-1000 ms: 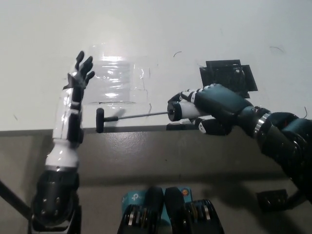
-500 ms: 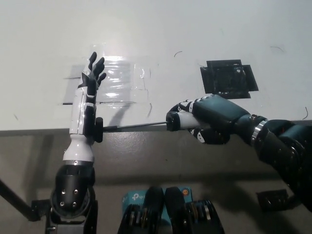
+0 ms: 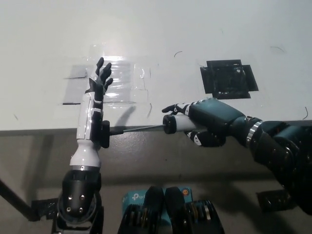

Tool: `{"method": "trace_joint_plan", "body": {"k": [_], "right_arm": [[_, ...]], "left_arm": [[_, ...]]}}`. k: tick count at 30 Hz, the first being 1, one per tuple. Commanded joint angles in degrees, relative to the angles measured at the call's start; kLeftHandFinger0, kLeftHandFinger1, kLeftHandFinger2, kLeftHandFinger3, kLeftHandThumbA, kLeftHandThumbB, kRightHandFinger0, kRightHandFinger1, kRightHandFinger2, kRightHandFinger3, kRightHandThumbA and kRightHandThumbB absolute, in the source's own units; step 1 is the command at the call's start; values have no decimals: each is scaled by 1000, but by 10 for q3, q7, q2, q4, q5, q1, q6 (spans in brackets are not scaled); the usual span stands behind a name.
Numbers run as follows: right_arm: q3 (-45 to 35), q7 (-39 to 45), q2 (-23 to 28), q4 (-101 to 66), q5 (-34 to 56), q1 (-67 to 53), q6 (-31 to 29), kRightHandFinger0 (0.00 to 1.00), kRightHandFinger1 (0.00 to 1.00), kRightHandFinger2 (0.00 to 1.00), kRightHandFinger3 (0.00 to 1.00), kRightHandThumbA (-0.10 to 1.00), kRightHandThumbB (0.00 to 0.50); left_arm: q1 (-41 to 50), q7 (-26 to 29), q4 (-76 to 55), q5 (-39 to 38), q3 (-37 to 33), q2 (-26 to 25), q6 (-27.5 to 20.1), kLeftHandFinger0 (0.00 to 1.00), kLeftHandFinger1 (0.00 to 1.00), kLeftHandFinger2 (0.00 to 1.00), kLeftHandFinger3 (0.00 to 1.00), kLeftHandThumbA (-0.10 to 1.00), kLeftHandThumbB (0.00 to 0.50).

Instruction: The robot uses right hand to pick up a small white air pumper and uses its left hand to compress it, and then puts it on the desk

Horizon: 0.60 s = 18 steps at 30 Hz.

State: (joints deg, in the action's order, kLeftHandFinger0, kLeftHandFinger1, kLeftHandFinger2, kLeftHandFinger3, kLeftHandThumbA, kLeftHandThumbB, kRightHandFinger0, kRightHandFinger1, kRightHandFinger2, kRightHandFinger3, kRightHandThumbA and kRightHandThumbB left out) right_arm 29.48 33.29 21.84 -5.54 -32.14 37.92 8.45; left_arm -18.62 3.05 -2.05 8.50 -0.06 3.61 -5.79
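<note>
My black right hand [image 3: 207,125] is shut on the small white air pumper [image 3: 180,124], holding it level just over the desk's front edge. Its thin rod [image 3: 136,128] sticks out to the left and ends in a black handle [image 3: 104,134]. My white left hand [image 3: 95,100] stands open, fingers spread and pointing away from me, with the palm and wrist pressed against that handle. Most of the pumper's white body is hidden inside the right hand.
The white desk [image 3: 161,29] carries a black taped square [image 3: 228,79] at the right and a shiny clear-tape patch [image 3: 122,80] behind the left hand. The desk's front edge [image 3: 39,129] runs across the middle, with the grey floor [image 3: 161,165] below.
The left hand has moved right and now rests against the rod's handle. The right hand has shifted slightly left and lower, and the exposed rod looks shorter.
</note>
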Motion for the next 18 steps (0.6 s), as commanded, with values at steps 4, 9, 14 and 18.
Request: {"method": "trace_joint_plan", "body": {"k": [4,9,14,18], "right_arm": [[9,31,-37,-29,-30,50,27,73,540,848,899,-100,127],[12,39,-57,-22,-33,57,32,56,427,713,650,-100,175],[15,45,-78,-9,-43,63,48,236,405,527,672,-100,215],[8,36,-87,-7,-34,50,38,0,133,288,787,-100,179]], "left_arm": [[0,24,-11,49,-32,20,-14,1000,1000,1000,1000,1000,218],[1,39,10,79,-49,25,-25,1000,1000,1000,1000,1000,185],[-15,53,32,118,-72,24,-28,1000,1000,1000,1000,1000,165],[-14,52,32,114,-84,32,-16,1000,1000,1000,1000,1000,173]]}}
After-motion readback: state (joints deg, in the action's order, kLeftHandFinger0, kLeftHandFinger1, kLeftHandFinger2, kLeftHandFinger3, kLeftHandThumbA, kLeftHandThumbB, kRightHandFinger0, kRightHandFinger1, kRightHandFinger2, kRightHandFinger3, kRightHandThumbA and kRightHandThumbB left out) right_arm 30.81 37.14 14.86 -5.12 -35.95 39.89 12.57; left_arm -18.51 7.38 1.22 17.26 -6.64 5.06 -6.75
